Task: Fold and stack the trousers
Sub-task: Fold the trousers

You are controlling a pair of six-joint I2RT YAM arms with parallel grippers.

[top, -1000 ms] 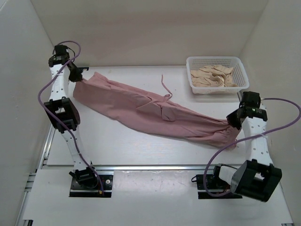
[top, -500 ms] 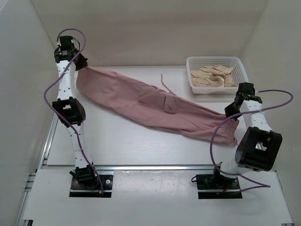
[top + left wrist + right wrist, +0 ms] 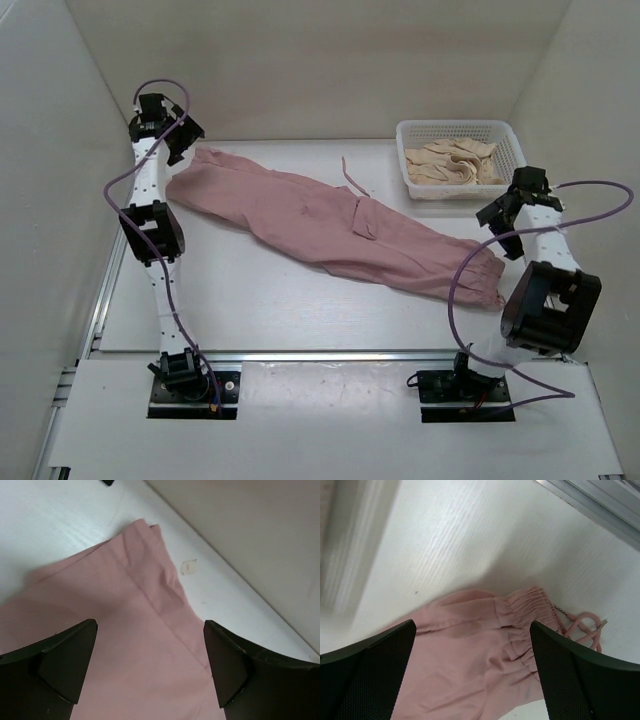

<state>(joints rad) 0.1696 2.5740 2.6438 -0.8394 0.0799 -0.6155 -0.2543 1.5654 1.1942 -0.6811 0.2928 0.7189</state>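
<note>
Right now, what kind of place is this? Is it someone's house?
Probably a robot test booth, not a house: plain white walls box in a white table, a left arm and a right arm are bolted to its near edge, and pink trousers lie spread out.

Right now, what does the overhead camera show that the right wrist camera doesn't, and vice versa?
Only the overhead view shows the whole trousers lying diagonally on the table, the basket of beige garments and the left gripper. Only the right wrist view shows the gathered elastic close up, with a pink cord beside it. Both show the trousers' right end and the right gripper, open in the wrist view.
</note>
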